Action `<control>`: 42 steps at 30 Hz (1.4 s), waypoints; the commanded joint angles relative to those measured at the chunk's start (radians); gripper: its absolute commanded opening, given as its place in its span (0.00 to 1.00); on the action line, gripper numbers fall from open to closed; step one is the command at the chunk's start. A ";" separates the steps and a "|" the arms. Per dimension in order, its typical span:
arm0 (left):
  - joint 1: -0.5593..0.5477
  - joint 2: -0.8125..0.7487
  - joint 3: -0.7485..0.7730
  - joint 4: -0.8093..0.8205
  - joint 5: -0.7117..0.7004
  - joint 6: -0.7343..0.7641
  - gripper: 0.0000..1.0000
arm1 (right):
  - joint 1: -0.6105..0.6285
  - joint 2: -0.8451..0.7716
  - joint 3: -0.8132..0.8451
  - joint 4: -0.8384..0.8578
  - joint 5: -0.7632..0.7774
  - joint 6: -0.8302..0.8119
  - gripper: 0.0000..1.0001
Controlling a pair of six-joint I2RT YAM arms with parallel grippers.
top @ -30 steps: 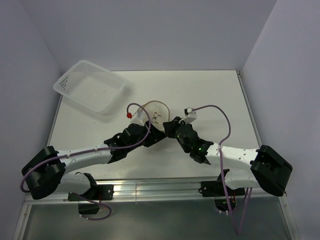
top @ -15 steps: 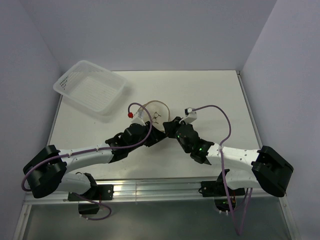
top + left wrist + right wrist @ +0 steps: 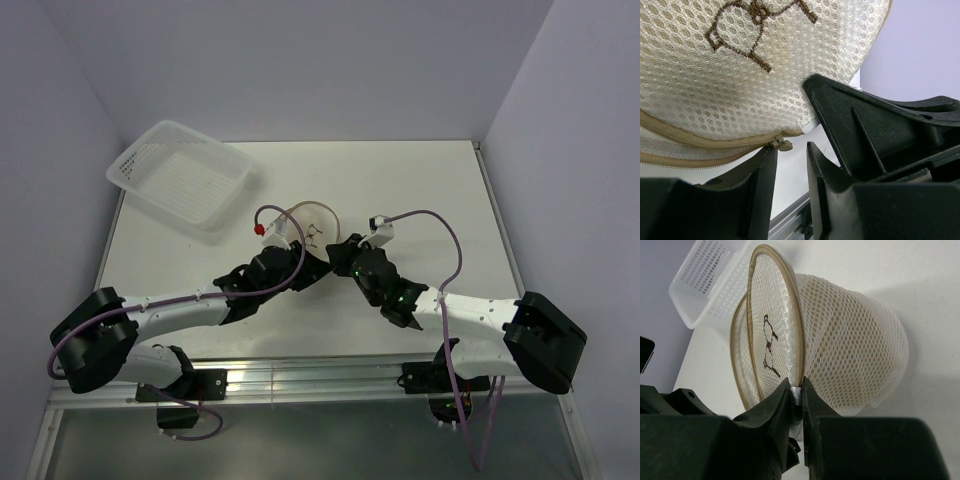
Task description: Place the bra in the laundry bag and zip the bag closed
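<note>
**Arms close in on the zip.** Two arms meet over the bag (image 3: 312, 224), which lies on its side at the middle of the white table (image 3: 420, 190), its lid (image 3: 771, 340) ajar on the tan hoop. Your right gripper (image 3: 796, 386) is pinched tight on the bag's rim seam, bracing it. Your left gripper (image 3: 791, 150) stands at a narrow gap, with the zip pull (image 3: 781, 145) resting at one fingertip and apparently not clamped. No bra shows in any view, and you cannot tell whether it sits inside the mesh.

The step in hand looks to be taking the pull. Nudge the jaws up so the tab sits squarely between the pads before you close. Then draw along the hoop's curve while the right side braces against the tug.

The tabletop looks smooth, so the light bag would likely slide if released. A white basket (image 3: 180, 185) sits at the far left corner, well apart, and pale walls (image 3: 300, 70) close in on three sides.
</note>
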 commanded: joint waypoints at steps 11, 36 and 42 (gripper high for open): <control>-0.002 -0.018 0.033 -0.001 -0.070 0.040 0.02 | 0.013 -0.018 -0.006 0.036 0.025 -0.027 0.00; 0.173 -0.363 -0.197 -0.137 -0.044 0.238 0.00 | -0.386 0.112 0.106 0.085 -0.771 -0.109 0.00; 0.164 -0.386 -0.205 -0.040 0.023 0.218 0.00 | -0.397 0.260 0.366 -0.153 -0.745 -0.144 0.24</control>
